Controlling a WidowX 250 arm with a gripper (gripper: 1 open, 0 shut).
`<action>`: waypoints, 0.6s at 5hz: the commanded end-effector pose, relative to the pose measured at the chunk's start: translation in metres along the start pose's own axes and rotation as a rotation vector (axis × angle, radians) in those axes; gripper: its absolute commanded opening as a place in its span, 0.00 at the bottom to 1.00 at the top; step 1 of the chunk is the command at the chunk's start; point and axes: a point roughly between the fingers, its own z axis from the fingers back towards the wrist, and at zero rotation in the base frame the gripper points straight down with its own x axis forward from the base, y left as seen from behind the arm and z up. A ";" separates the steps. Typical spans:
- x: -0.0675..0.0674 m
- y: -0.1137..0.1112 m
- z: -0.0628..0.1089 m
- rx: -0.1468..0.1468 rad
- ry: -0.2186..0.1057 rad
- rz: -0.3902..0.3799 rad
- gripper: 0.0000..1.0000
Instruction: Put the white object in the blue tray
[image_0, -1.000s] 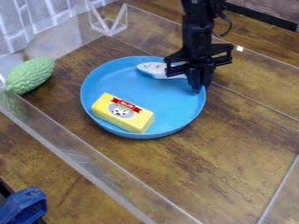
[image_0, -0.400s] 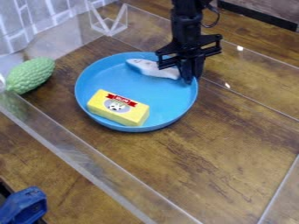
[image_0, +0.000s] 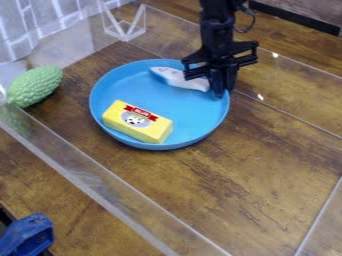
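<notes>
The black robot hand (image_0: 214, 74) is reaching down over the far right part of the blue tray (image_0: 158, 106), its fingers closing on the white object (image_0: 181, 79). That slim white piece is lying inside the tray, near the far rim, one end running under the hand. Nearer the front left, the yellow block with its red label (image_0: 138, 121) is sitting in the same tray. The tray is resting on the wooden table (image_0: 254, 170). A green, bumpy thing (image_0: 35, 86) is lying off to the left, and something blue (image_0: 26, 235) is showing at the near left corner.
</notes>
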 end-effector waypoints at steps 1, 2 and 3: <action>-0.012 -0.020 0.005 -0.048 -0.033 -0.032 0.00; -0.019 -0.020 0.000 -0.055 -0.029 -0.019 0.00; -0.018 -0.018 0.006 -0.060 -0.034 0.037 0.00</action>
